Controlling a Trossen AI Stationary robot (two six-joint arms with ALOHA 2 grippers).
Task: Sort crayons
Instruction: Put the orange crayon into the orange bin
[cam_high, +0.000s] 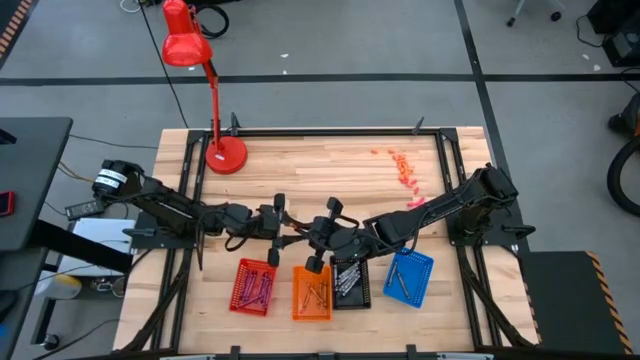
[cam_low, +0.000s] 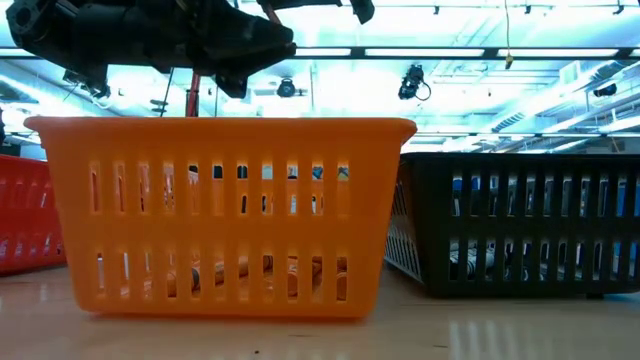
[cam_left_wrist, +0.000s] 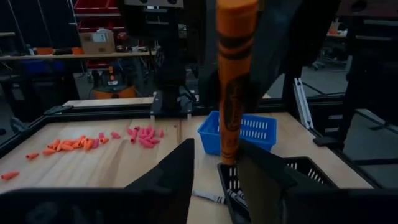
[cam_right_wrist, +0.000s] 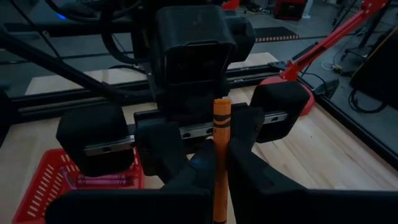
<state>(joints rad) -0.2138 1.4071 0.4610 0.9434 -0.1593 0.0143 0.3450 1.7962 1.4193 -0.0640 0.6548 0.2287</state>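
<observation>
**Orange crayon held between two grippers above the mesh trays**

A slim, paper-wrapped orange crayon with black bands is seen clamped upright between the dark, blocky fingers of the right gripper. The left gripper faces it closely, its wedge-shaped fingers set on either side of the same crayon's lower part; whether they press on it cannot be told. From above, both grippers meet over the middle of the pale, grained wooden table, just behind a row of four small rectangular plastic trays with slotted walls: a red tray, an orange tray, a black tray and a blue tray. Thin sticks, the sorted crayons, are seen lying in each tray. At table height the view is largely blocked by the orange tray's wall, with dark arm parts above it. A scatter of small pink and orange bits lies toward the table's far right. A glossy red desk lamp stands at the far left corner.
</observation>
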